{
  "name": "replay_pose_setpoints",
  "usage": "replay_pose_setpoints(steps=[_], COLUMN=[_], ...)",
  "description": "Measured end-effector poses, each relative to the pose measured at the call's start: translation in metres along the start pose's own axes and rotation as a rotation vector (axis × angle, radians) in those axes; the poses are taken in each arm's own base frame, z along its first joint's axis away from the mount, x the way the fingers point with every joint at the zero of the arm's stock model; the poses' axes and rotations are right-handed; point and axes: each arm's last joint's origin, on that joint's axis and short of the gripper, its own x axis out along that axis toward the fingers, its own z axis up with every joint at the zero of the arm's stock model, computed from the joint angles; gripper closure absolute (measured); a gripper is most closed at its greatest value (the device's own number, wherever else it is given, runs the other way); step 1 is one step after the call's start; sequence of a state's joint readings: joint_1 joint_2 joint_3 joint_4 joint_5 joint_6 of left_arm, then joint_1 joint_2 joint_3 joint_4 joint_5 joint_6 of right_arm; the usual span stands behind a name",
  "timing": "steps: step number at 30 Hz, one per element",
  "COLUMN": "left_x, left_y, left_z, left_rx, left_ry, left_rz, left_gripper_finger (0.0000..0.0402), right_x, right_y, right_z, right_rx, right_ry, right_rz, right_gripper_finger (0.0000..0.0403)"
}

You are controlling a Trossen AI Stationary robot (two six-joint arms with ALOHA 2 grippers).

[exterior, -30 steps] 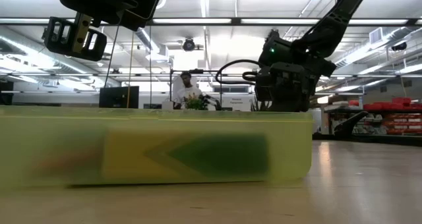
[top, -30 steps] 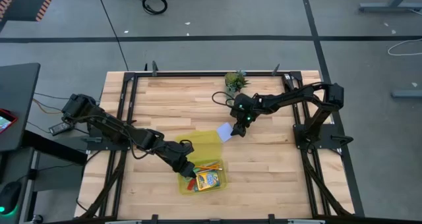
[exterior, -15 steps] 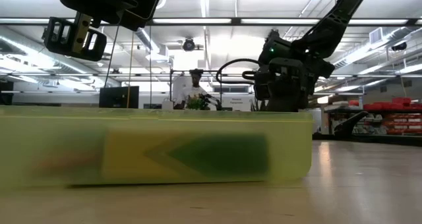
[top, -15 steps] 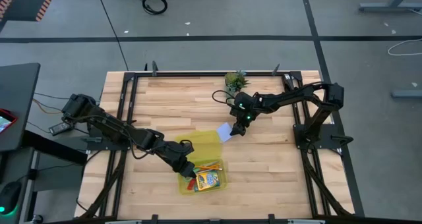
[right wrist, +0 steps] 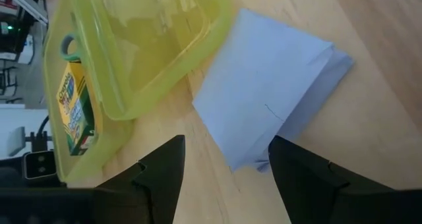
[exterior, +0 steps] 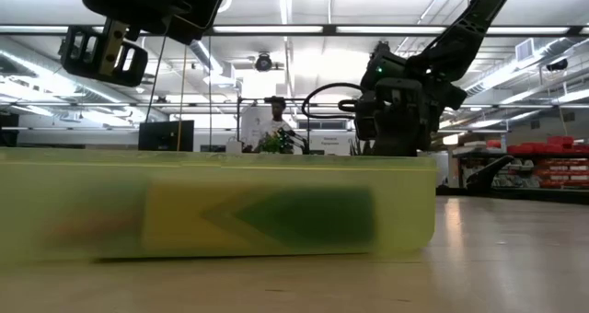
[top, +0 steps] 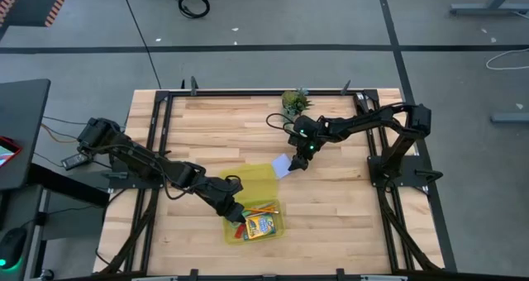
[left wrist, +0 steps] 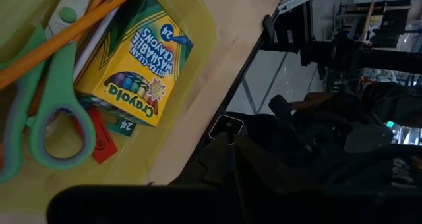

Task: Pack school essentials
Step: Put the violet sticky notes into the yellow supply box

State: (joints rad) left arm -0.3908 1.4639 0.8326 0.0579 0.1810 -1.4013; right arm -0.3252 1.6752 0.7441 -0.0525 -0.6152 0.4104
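A translucent yellow case [top: 275, 225] stands open near the table's front, its lid [top: 258, 180] flat toward the far side. In the case lie a crayon box [left wrist: 135, 59], green-handled scissors [left wrist: 46, 112], orange pencils [left wrist: 72, 26] and a small red block [left wrist: 99, 135]. My left gripper [top: 237, 215] hangs over the case's left end. A pale blue note pad [right wrist: 270, 99] rests on the table beside the lid. My right gripper [right wrist: 224, 151] is open just above it, its fingers on either side of the pad's near corner. Whether they touch the pad, I cannot tell.
A small potted plant [top: 294, 100] stands at the table's far edge, behind my right arm. Bare wood lies right of the case and at the far left. Black frame rails [top: 157, 132] run along the table's sides. A person stands in the room beyond the table [exterior: 274, 110].
My right gripper has stayed still above the note pad. The pad and the case have not moved.
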Motion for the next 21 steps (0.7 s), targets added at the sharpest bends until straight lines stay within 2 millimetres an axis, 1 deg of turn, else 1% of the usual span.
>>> replay_pose_setpoints(steps=[4, 10, 21], left_x=[0.0000, 0.0000, 0.0000], left_y=[0.0008, 0.0009, 0.0011], left_z=[0.0000, 0.0000, 0.0000], left_rx=[-0.001, 0.009, 0.022], left_ry=[0.001, 0.001, 0.001], left_rz=[0.008, 0.010, 0.011], left_gripper_finger=[0.0368, 0.0372, 0.0372], right_x=[0.0000, 0.0000, 0.0001], right_y=[0.0005, -0.0005, 0.0017], right_z=[0.0005, 0.0006, 0.0031], right_rx=[0.008, 0.073, 0.102], right_ry=[-0.002, -0.014, -0.027], right_rz=[0.009, -0.020, 0.014], right_gripper_finger=[0.0178, 0.0178, 0.0178])
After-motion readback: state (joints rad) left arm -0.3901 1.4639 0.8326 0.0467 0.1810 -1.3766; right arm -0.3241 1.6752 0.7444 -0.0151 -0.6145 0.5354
